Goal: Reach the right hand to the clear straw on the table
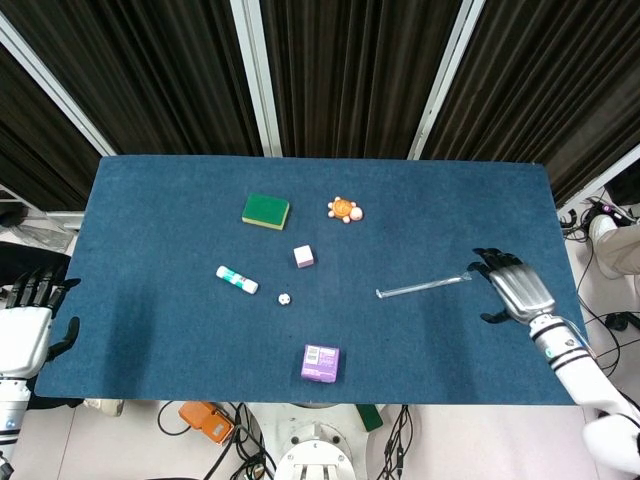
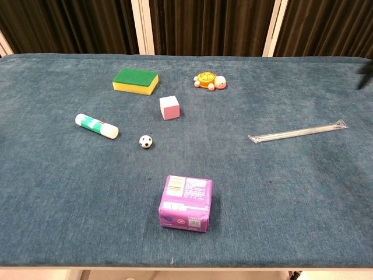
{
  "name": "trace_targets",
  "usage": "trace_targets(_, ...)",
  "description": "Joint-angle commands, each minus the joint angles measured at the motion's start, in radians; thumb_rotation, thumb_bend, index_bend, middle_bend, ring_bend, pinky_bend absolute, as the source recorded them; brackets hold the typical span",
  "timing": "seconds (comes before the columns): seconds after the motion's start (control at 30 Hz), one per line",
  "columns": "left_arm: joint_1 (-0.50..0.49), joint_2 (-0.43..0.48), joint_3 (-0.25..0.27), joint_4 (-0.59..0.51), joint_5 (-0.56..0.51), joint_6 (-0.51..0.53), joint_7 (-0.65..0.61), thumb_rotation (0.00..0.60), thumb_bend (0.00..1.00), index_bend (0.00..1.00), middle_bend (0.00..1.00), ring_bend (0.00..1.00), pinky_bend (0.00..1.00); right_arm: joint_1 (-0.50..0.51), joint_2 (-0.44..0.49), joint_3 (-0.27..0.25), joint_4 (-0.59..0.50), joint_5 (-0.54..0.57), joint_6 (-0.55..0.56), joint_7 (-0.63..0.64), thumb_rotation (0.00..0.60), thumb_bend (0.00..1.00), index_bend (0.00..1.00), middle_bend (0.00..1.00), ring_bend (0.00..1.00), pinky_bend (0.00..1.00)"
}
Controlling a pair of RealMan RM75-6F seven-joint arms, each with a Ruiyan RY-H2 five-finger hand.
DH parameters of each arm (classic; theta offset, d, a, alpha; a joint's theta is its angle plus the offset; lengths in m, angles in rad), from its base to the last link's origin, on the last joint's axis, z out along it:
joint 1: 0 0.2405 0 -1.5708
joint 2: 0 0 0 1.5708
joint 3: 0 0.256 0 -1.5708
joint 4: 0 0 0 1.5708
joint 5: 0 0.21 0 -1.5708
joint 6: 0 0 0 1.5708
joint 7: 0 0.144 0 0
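Observation:
The clear straw (image 1: 423,286) lies slanted on the blue table, right of centre; the chest view shows the straw (image 2: 297,131) too. My right hand (image 1: 515,285) hovers over the table just right of the straw's far end, fingers spread, holding nothing. Only a dark sliver of it shows at the right edge of the chest view. My left hand (image 1: 28,318) stays off the table's left edge, open and empty.
A green and yellow sponge (image 1: 265,210), an orange turtle toy (image 1: 345,209), a pink cube (image 1: 303,256), a glue stick (image 1: 237,280), a tiny ball (image 1: 284,298) and a purple packet (image 1: 320,362) lie left of the straw. The table (image 1: 150,200) edge runs along the front.

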Motion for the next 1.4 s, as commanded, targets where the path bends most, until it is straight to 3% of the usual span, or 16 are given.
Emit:
trace_targets(0.03,0.0,0.001,-0.003,0.001,-0.005,-0.001,-0.006,0.6,0.43,0.19,0.01,0.01,0.07,0.069,-0.067,0.019,0.058,0.026,-0.074,-0.02,0.6,0.16,0.37,0.16,0.16,0.22)
trace_targets(0.43,0.003,0.006,-0.005,0.003,-0.013,-0.001,-0.009,0.6,0.43,0.19,0.01,0.01,0.07,0.187,-0.213,0.02,0.203,0.104,-0.205,-0.018,0.6,0.2,0.44,0.16,0.16,0.22)
trace_targets(1.23,0.009,0.01,-0.017,-0.006,-0.042,-0.003,-0.015,0.6,0.43,0.19,0.01,0.01,0.07,0.266,-0.32,-0.018,0.381,0.139,-0.296,0.035,0.6,0.37,0.55,0.16,0.16,0.22)
trace_targets(1.4,0.011,0.01,-0.021,-0.009,-0.046,0.0,-0.032,0.6,0.43,0.19,0.01,0.01,0.07,0.28,-0.33,-0.022,0.394,0.126,-0.3,0.049,0.6,0.45,0.59,0.16,0.16,0.22)
